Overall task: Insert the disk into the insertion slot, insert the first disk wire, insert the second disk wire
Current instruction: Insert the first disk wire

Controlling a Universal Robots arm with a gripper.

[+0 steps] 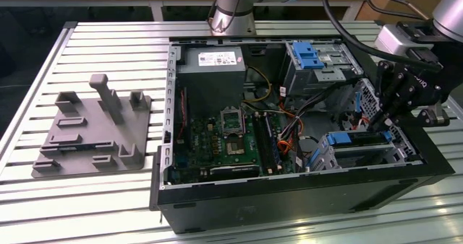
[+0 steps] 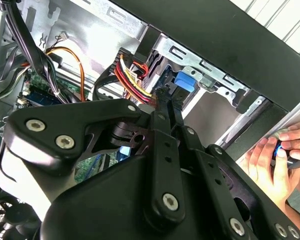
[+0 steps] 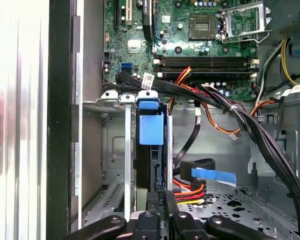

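The disk (image 1: 357, 138), with its blue rails, lies inside the insertion slot (image 1: 394, 156), a silver cage at the exterior view's right of the open computer case. Its blue end handle (image 3: 151, 127) faces out of the cage mouth (image 3: 115, 150) and also appears in the second wrist view (image 2: 184, 82). My gripper (image 1: 376, 126) reaches down at the back end of the disk. Its fingers (image 3: 153, 202) stand close together, shut on the connector of a red, yellow and black disk wire (image 3: 190, 191) (image 2: 132, 77). A second black disk wire with a blue tab (image 3: 212, 174) lies loose beside it.
A taller grey bay with a blue clip (image 1: 311, 57), the power supply (image 1: 210, 59) and the motherboard (image 1: 231, 141) fill the case. A thick black cable bundle (image 3: 250, 125) crosses above the cage. A person's hand (image 2: 275, 155) rests outside the case wall. A grey fixture plate (image 1: 94, 130) lies at the exterior view's left.
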